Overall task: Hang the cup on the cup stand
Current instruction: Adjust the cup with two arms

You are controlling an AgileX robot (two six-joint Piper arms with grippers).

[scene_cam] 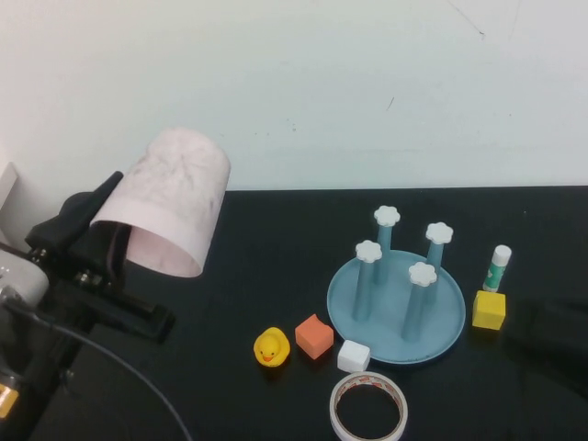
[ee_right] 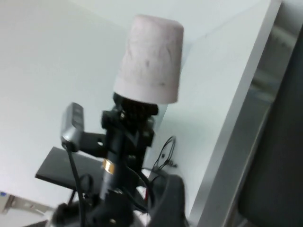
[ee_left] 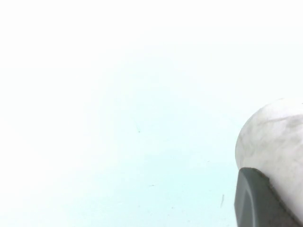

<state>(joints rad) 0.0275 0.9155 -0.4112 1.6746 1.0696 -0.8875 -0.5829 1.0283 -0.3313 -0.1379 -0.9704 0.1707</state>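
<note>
My left gripper (scene_cam: 106, 230) is shut on the rim of the pale pink cup (scene_cam: 173, 200) and holds it high above the table's left side, with its closed bottom pointing up and away. The cup also shows in the left wrist view (ee_left: 277, 137) and in the right wrist view (ee_right: 150, 59), on top of the left arm. The light blue cup stand (scene_cam: 446, 322), with four upright pegs and white flower caps, stands on the table at centre right, well apart from the cup. My right gripper (scene_cam: 551, 338) is a dark shape high over the table's right edge.
In front of the stand lie a yellow duck (scene_cam: 272, 347), an orange cube (scene_cam: 314, 335), a white cube (scene_cam: 353, 356) and a tape roll (scene_cam: 368, 409). To the stand's right are a yellow cube (scene_cam: 489, 310) and a glue stick (scene_cam: 497, 267). A white wall stands behind the table.
</note>
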